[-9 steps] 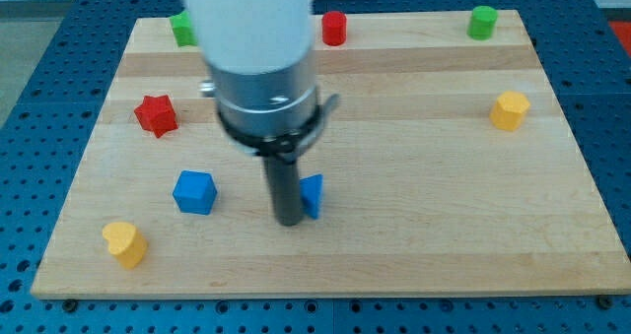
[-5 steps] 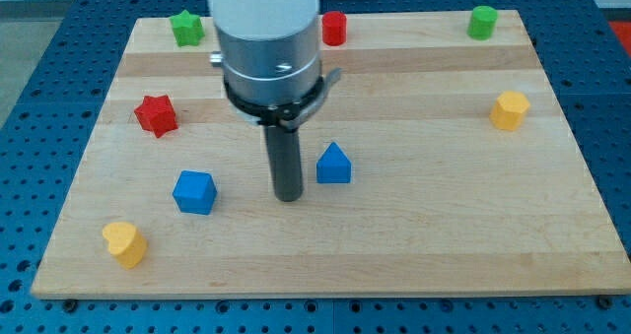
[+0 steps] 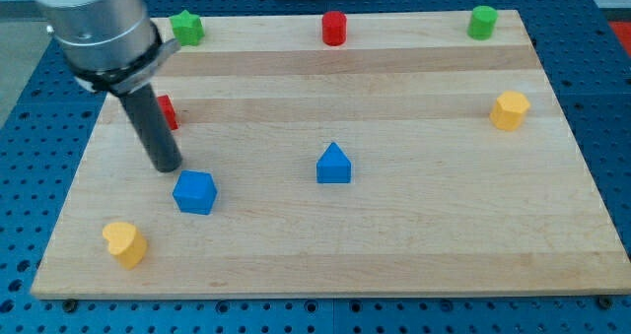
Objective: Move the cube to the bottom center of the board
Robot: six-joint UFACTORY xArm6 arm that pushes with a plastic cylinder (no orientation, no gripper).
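The blue cube (image 3: 194, 191) sits on the wooden board (image 3: 414, 235) at the lower left. My tip (image 3: 167, 167) rests on the board just above and to the left of the cube, close to its upper left corner; I cannot tell if they touch. A second blue block, house-shaped with a pointed top (image 3: 334, 165), stands near the board's middle, well to the right of my tip.
A red star block (image 3: 166, 110) is partly hidden behind the rod. A yellow block (image 3: 124, 242) sits at bottom left, a yellow block (image 3: 510, 110) at right. Along the top edge are a green star (image 3: 185, 27), a red cylinder (image 3: 334, 28) and a green cylinder (image 3: 482, 22).
My tip has moved from beside the house-shaped blue block leftward and slightly up to the cube's upper left. That block shifted right and up earlier, then stayed. The cube has not moved.
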